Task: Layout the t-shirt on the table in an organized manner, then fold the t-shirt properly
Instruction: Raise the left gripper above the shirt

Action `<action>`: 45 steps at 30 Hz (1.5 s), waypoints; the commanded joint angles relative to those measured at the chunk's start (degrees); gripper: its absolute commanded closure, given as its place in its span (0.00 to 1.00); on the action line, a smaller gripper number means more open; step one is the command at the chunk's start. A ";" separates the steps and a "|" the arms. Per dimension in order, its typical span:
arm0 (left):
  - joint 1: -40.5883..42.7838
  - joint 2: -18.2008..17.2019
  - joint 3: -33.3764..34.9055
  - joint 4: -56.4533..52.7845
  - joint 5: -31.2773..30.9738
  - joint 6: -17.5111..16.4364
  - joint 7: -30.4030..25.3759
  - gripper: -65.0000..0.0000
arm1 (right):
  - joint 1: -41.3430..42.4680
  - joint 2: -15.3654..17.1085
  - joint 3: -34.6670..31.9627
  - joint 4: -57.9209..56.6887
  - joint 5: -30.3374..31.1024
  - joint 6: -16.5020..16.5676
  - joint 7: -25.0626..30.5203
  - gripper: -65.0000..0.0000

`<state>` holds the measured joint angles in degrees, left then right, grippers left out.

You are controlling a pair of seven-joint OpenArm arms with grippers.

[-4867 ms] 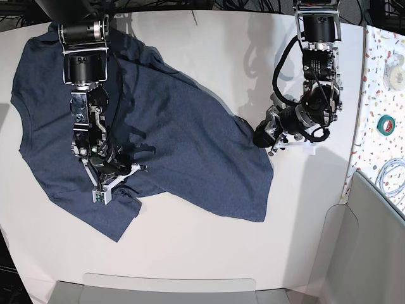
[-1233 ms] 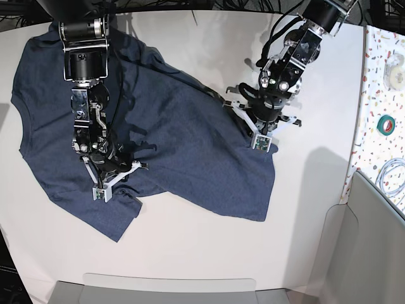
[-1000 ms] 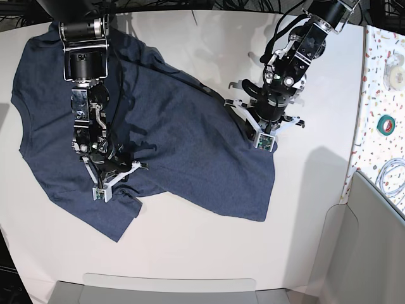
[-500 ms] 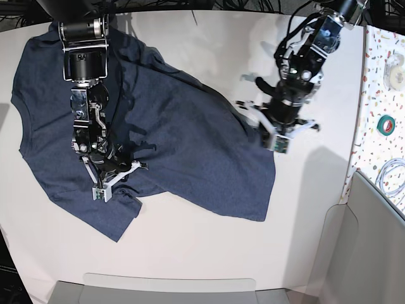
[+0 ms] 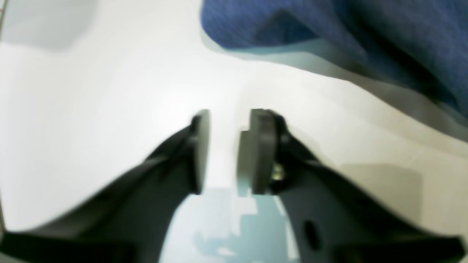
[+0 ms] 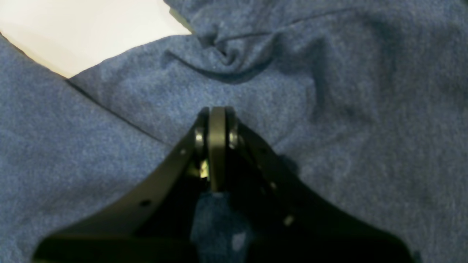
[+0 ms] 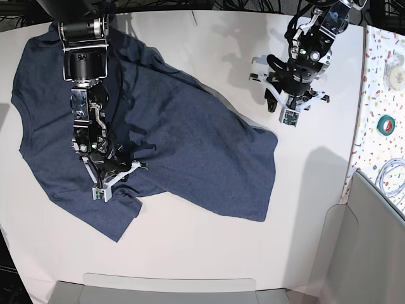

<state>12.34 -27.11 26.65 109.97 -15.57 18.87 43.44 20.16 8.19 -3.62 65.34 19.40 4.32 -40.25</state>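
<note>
The dark navy t-shirt lies spread over the left and middle of the white table, with creases around its lower left sleeve. My right gripper is shut above the t-shirt near that sleeve; in the right wrist view its tips hover over the blue cloth. My left gripper hovers over bare table just beyond the shirt's right edge. The left wrist view shows that gripper open and holding nothing, with the shirt's edge ahead of it.
A speckled surface borders the table on the right, carrying a green tape roll and a white cable. A grey panel stands at the lower right, and a grey tray edge runs along the front.
My left gripper pulled the shirt's right edge outward, then opened, let go and rose up and right off the cloth. The right gripper stayed put.
</note>
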 commanded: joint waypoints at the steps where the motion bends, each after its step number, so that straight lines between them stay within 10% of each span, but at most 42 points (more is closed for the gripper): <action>1: -0.51 0.61 -0.32 0.84 0.41 -0.02 -1.20 0.63 | 1.07 0.12 0.06 0.46 -0.10 0.03 -0.23 1.00; 33: -15.20 7.11 14.44 -14.63 0.41 3.76 -1.73 0.60 | -0.51 0.12 0.06 0.90 -0.10 0.03 -0.23 1.00; 39: -17.22 7.11 16.38 -17.27 0.41 3.76 -1.81 0.99 | -0.51 0.12 0.06 0.90 -0.10 0.03 -0.15 1.00; 45: -17.39 6.59 16.29 -18.06 0.41 4.12 -5.33 1.00 | -0.51 0.12 0.06 0.90 -0.10 0.12 -0.15 1.00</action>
<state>-4.75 -19.92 43.13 91.50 -15.16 22.48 37.32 19.03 8.05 -3.62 65.84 19.42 4.34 -38.94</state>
